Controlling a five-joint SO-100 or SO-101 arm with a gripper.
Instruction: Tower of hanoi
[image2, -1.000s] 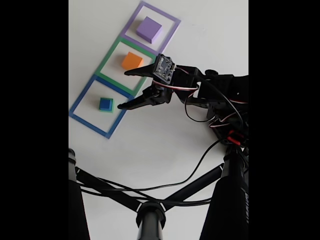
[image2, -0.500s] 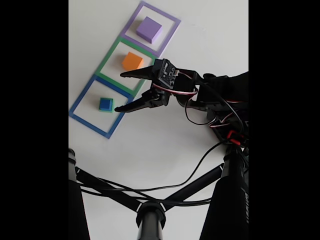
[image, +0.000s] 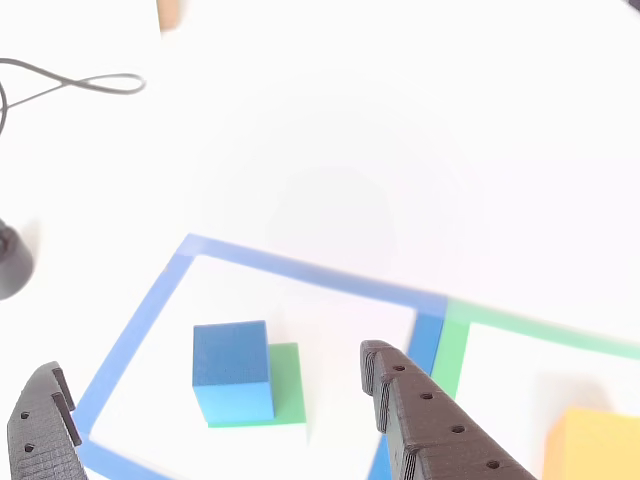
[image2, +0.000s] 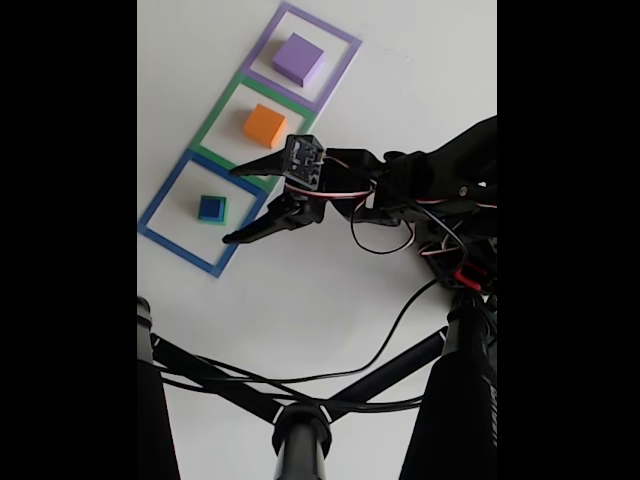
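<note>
My fingers were spread wide and held nothing, poised just to the right of the blue square outline on the white desk in the fixed view. Inside that outline sat the blue cube, resting on top of the flatter green cube, whose edge peeked out around it. In the other view the blue cube lay between my two dark fingertips, which stood apart from it on either side, with the green cube showing beneath and beside it. The orange cube stood in the green square outline next along, and the purple cube in the purple square outline beyond that, both well apart from my fingers.
</note>
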